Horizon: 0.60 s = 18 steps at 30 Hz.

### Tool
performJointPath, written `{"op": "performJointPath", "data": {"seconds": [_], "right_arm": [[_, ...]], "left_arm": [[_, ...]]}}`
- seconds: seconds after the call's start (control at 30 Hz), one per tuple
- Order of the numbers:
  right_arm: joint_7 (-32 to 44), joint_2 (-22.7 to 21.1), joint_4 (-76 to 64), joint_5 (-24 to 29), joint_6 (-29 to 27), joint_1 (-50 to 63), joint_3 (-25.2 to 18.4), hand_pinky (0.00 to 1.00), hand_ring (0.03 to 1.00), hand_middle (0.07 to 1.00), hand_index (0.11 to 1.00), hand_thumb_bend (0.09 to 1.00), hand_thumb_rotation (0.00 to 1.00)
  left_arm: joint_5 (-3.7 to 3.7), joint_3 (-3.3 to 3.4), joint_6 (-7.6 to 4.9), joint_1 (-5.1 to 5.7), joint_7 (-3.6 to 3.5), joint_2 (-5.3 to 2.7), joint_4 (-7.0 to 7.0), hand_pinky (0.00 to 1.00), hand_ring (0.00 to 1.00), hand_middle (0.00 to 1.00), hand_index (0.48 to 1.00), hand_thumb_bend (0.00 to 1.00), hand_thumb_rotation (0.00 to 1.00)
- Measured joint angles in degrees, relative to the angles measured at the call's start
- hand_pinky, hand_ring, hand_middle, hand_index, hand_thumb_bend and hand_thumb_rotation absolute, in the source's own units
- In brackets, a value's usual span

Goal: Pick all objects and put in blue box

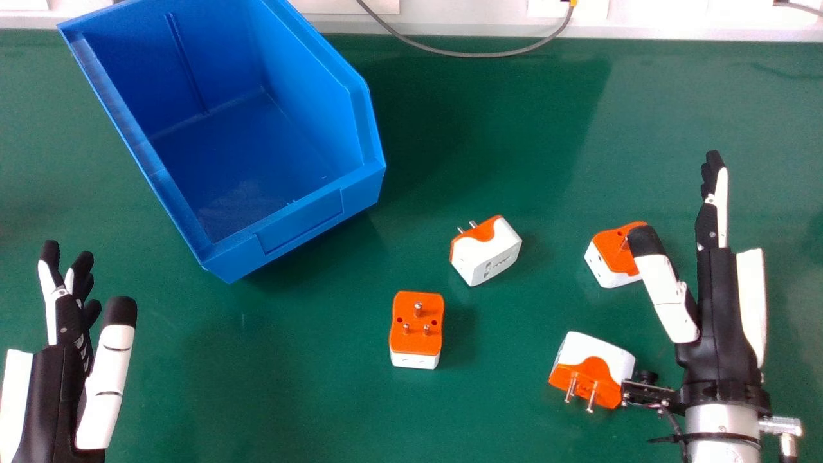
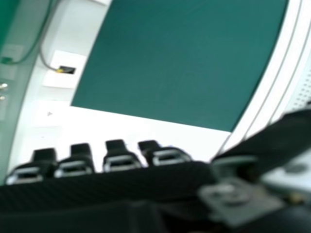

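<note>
In the head view my left hand (image 1: pixel 71 334) is open at the lower left, holding nothing. My right hand (image 1: pixel 714 308) stands open at the right, its thumb over part of one orange and white adapter (image 1: pixel 607 254). A second adapter (image 1: pixel 591 370) lies below that, beside my right wrist, pins toward the bottom edge. Near the middle are a third adapter (image 1: pixel 485 251), tilted, and another adapter (image 1: pixel 416 329) with its pins up. The blue box (image 1: pixel 299 222) stands at the upper left, its inside bare. In the right hand view my right hand (image 2: pixel 119 158) has its fingers extended.
A green table (image 1: pixel 289 386) lies under everything. Along its far edge runs a white ledge (image 1: pixel 450 24) with a grey cable (image 1: pixel 476 54) drooping onto the green surface. The right hand view has the cable (image 2: pixel 43 53) beside a pale panel.
</note>
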Motion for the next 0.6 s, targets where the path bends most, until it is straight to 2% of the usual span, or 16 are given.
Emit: {"op": "performJointPath", "data": {"seconds": [0.4,0.6], "right_arm": [[0.3,0.0,-3.1,-0.6,2.0,1.0,0.2,0.98,1.0,1.0,1.0,0.575,1.0],[0.8,-0.5,-5.9,-1.8,2.8,3.1,0.7,0.98,1.0,1.0,1.0,0.533,1.0]], "left_arm": [[-0.11,0.0,-0.01,-0.06,-0.09,-0.09,0.0,0.96,0.99,0.99,1.0,0.65,0.97],[0.26,0.0,0.0,0.11,0.03,-0.19,-0.4,0.96,0.99,0.99,1.0,0.67,0.97]]}}
